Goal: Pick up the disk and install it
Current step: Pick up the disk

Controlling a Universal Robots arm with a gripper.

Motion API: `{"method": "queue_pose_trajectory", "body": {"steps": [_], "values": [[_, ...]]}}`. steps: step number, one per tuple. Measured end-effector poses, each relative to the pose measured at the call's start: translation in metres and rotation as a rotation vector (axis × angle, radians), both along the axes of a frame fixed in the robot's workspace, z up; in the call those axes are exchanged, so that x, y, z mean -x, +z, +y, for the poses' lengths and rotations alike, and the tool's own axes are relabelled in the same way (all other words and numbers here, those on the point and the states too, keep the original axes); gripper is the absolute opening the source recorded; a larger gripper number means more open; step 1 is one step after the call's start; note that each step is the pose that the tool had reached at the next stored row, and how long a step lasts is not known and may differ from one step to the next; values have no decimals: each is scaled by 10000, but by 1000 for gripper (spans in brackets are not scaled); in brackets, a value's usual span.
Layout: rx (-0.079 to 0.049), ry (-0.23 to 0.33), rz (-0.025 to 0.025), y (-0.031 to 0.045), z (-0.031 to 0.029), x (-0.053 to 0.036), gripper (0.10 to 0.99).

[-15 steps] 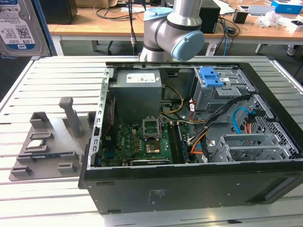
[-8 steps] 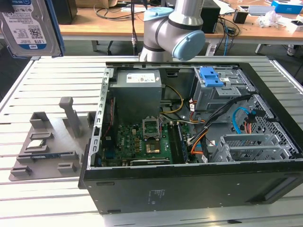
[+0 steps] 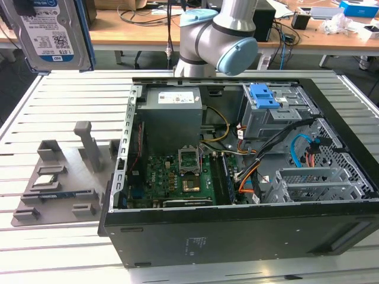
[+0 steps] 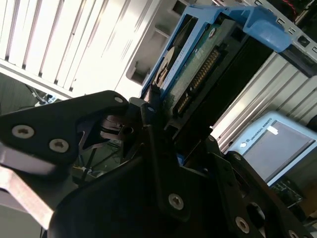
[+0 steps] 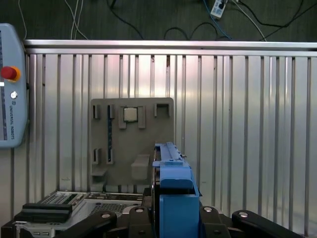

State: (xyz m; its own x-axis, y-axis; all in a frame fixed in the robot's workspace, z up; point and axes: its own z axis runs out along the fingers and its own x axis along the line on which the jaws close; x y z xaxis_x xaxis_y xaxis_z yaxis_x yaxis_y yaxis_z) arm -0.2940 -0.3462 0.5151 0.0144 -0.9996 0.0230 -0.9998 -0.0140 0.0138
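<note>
The disk (image 3: 50,32), a silver drive with a white-and-blue label in a blue caddy frame, hangs high at the exterior view's far left, above the slatted table. In both wrist views my gripper (image 5: 174,210) (image 4: 173,124) is shut on the disk (image 5: 173,183) (image 4: 198,74), with a black finger (image 5: 143,196) on each side of the blue frame. The drive's connector edge and circuit board face the second wrist view. Directly beneath the disk lies the grey fixture plate (image 5: 131,144).
The open computer case (image 3: 237,236) fills the middle of the table, with a drive cage and a blue bracket (image 3: 263,97) at its far right corner. The grey fixture (image 3: 59,177) holding a small silver chip (image 3: 47,180) lies beside the case. A teach pendant (image 5: 10,99) sits off the table edge.
</note>
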Motion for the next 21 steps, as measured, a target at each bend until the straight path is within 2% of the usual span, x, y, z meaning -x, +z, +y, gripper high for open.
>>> {"method": "queue_pose_trajectory", "body": {"steps": [2, 8, 17, 21], "values": [[0, 1, -1, -1, 0, -110, 361], [-1, 1, -2, -1, 0, -349, 361], [0, 1, -1, -1, 0, -622, 361], [0, 0, 0, 0, 0, -846, 361]]}}
